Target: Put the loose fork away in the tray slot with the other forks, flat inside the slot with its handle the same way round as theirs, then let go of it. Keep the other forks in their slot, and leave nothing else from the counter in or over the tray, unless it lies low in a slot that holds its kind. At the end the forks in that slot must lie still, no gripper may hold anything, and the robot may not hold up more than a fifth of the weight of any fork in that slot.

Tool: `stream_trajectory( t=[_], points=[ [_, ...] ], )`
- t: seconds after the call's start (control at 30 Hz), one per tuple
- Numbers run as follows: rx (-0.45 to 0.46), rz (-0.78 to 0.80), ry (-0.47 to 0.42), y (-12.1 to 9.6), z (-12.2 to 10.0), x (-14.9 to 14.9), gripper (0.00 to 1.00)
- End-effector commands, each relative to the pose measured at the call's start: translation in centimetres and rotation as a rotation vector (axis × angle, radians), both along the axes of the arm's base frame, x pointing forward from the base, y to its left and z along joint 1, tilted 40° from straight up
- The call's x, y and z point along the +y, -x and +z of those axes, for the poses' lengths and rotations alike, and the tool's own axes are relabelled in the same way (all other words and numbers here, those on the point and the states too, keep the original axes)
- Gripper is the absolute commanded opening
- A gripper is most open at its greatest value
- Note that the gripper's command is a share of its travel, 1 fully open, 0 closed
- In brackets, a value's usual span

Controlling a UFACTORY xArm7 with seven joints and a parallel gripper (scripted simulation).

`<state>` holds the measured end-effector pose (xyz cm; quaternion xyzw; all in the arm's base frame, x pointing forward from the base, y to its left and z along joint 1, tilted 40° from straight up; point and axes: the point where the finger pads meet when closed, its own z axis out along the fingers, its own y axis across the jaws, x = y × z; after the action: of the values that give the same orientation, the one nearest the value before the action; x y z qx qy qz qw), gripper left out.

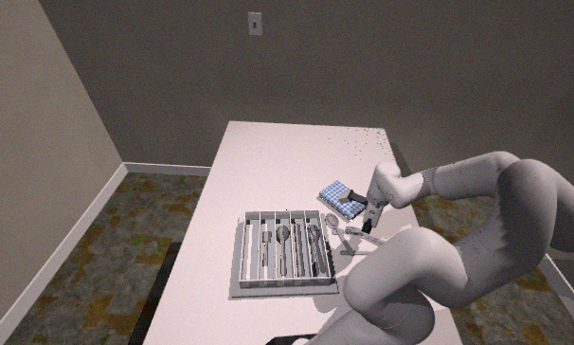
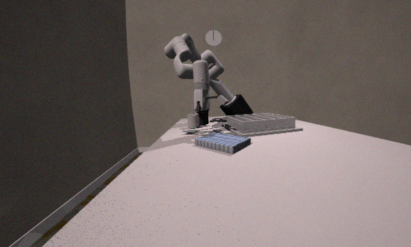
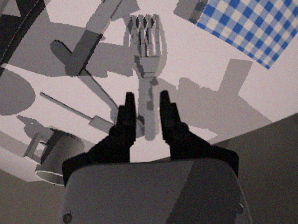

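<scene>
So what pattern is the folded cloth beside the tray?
Blue and white check; the cloth shows best in the wrist view.
</scene>
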<state>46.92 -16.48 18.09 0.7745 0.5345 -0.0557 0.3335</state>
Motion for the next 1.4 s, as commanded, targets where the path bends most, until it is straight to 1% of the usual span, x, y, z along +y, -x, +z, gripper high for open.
stream_trajectory(
  t=[0.0,0.6,1.37],
  points=[
    [-0.003,0.003,0.0,-0.3,-0.3,-0.3,0.28],
    [-0.003,0.003,0.0,-0.7,-1.4,-1.1,0.28],
    [-0.003,0.003,0.0,-0.7,-1.5,-1.1,0.28]
  ],
)
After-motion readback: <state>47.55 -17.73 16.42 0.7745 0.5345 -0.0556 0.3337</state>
